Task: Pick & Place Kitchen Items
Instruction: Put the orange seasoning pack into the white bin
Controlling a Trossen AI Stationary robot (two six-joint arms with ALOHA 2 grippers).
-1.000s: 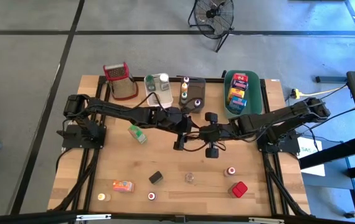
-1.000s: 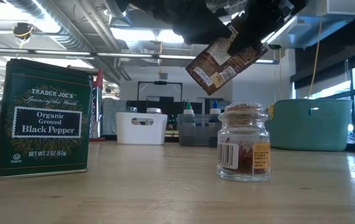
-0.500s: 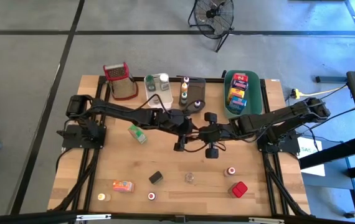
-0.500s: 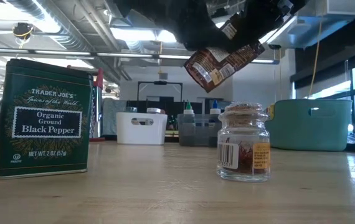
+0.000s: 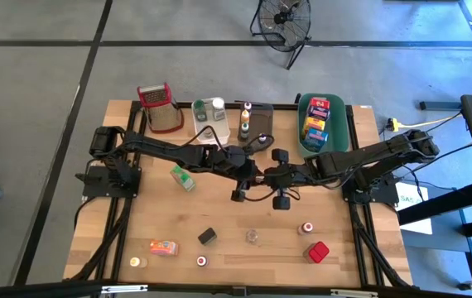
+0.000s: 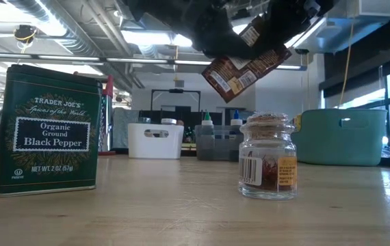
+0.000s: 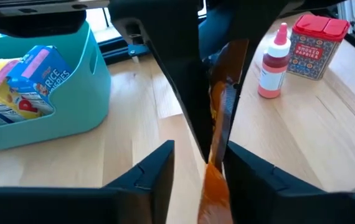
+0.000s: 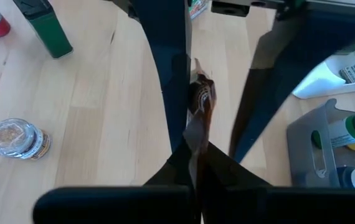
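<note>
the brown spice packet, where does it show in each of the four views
High view: not clearly visible among the grippers at table centre.
Low view: brown spice packet hangs tilted, up top, above the glass jar.
Left wrist view: edge-on, centre.
Right wrist view: edge-on, centre.
Shared landmark: the glass jar, also in high and right wrist views.

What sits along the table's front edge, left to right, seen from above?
Yellow-capped jar → orange box → red-capped jar → black tin → clear jar → red-topped jar → red tin.
</note>
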